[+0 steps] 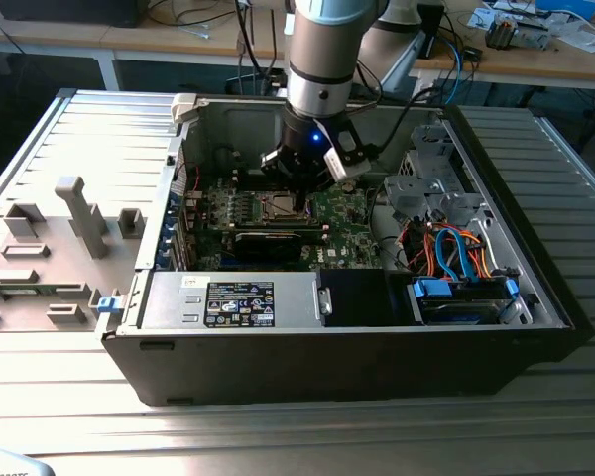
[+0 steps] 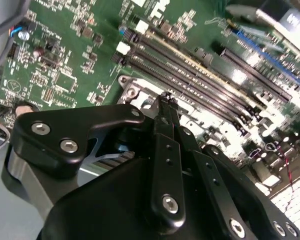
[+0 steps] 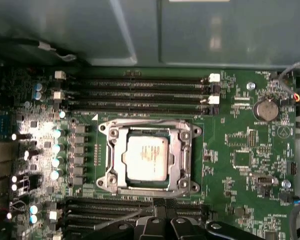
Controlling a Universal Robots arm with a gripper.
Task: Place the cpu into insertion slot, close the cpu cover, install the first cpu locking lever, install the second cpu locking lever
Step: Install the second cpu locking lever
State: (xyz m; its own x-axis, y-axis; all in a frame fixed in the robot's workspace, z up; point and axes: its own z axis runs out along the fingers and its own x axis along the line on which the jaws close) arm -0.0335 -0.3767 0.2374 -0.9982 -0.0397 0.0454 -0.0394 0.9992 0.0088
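Note:
In the first wrist view the cpu (image 3: 147, 157), a silvery-grey square, lies in the insertion slot (image 3: 106, 182) on the green motherboard (image 3: 240, 150). The silver cpu cover (image 3: 182, 155) lies flat around it, and the chip shows through its window. My gripper (image 3: 163, 216) sits just beside the socket's edge, black fingers (image 3: 152, 227) together with nothing between them. A thin silvery rod (image 3: 115, 218) slants across the long slots near the fingertips. In the second wrist view the gripper (image 2: 165, 97) tips hover at a corner of the socket frame (image 2: 132, 92). The exterior view shows the gripper (image 1: 302, 186) low over the socket (image 1: 283, 205).
Long memory slots (image 3: 140, 92) run beside the socket, a coin battery (image 3: 265, 110) further off. In the exterior view a black expansion card (image 1: 268, 238), the power supply (image 1: 238, 297), a blue drive cage (image 1: 466, 297) and orange-blue cables (image 1: 446, 248) crowd the open case.

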